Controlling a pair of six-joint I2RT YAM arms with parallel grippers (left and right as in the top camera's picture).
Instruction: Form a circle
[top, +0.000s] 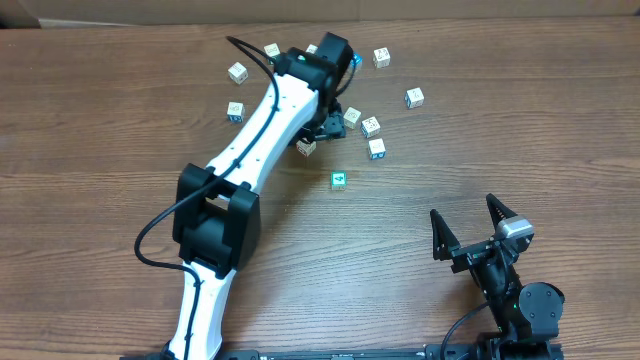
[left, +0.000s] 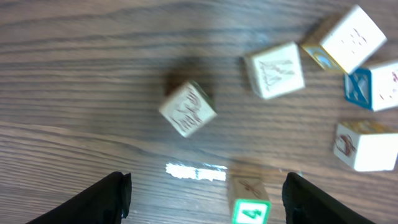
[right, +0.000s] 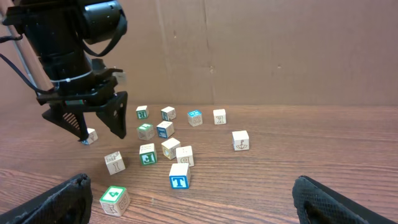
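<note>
Teal and white cubes (top: 370, 126) lie scattered in a loose, broken ring on the far middle of the wooden table (top: 100, 150). The left gripper (right: 99, 130) hangs over the ring's inner left side with its jaws spread and nothing between them. One tilted white cube (left: 186, 109) sits just ahead of its fingers, seemingly untouched. The right gripper (top: 463, 206) rests with its jaws wide apart at the near right, well away from the cubes.
</note>
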